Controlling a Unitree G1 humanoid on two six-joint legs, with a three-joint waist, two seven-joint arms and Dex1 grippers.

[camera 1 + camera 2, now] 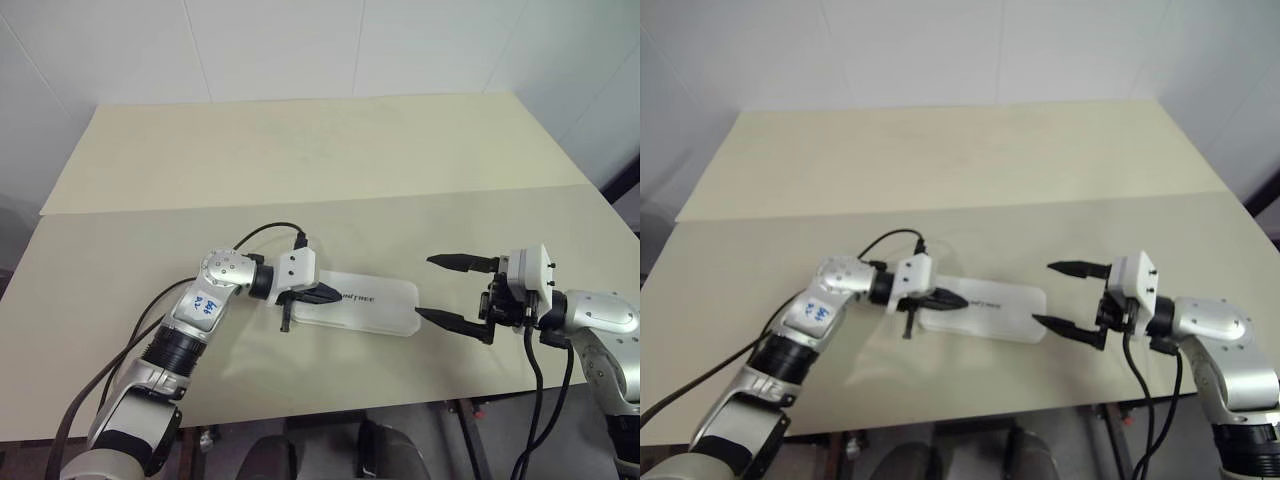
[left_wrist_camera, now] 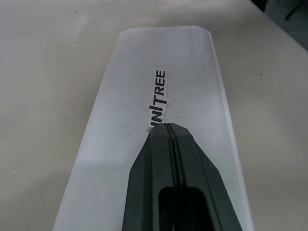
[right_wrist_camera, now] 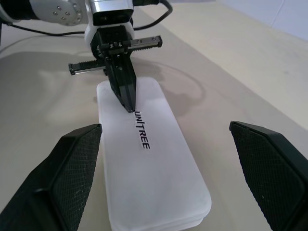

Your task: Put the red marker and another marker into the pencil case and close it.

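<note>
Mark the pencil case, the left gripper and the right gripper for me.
pencil case [image 1: 375, 305]: left eye view, bare part of the closed white lid.
left gripper [image 3: 130, 107]: right wrist view, shut fingertips pressing on the lid.
right gripper [image 1: 441, 290]: left eye view, gap between its open fingertips.

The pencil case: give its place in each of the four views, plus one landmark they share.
Left eye view: the pencil case lies closed, centre, between both grippers.
Right eye view: centre, lower half.
Left wrist view: runs up the middle, beneath the shut left gripper.
Right wrist view: centre, between the open right gripper's fingers.
Shared landmark: UNITREE lettering on the lid.
</note>
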